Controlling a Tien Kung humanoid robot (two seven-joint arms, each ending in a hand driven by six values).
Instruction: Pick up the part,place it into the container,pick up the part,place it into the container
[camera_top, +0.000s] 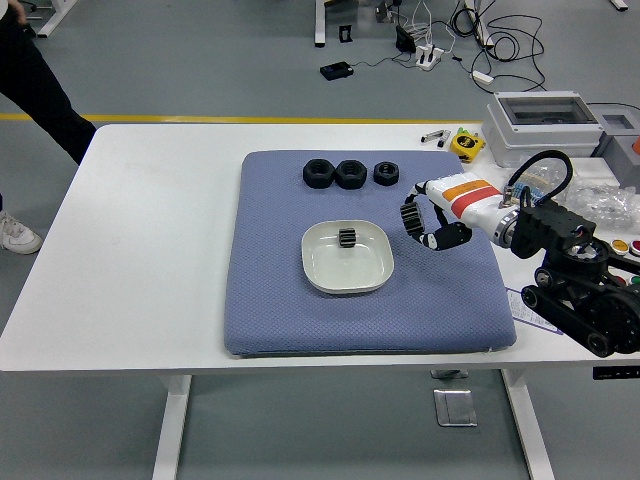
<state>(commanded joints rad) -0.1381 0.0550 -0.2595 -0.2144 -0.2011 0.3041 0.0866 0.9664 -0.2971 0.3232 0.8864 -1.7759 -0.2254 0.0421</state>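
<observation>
Three black ring-shaped parts lie in a row at the far edge of the blue mat. A white bowl sits mid-mat, and a small black gear part stands inside it. My right hand reaches in from the right, hovering just right of the bowl and below-right of the rightmost part. Its fingers are loosely curved and hold another black gear part. The left arm is out of sight.
A grey-lidded box, a yellow tape measure and small bagged items crowd the table's right end. A person's dark trouser leg and white shoe show beyond the table's left corner.
</observation>
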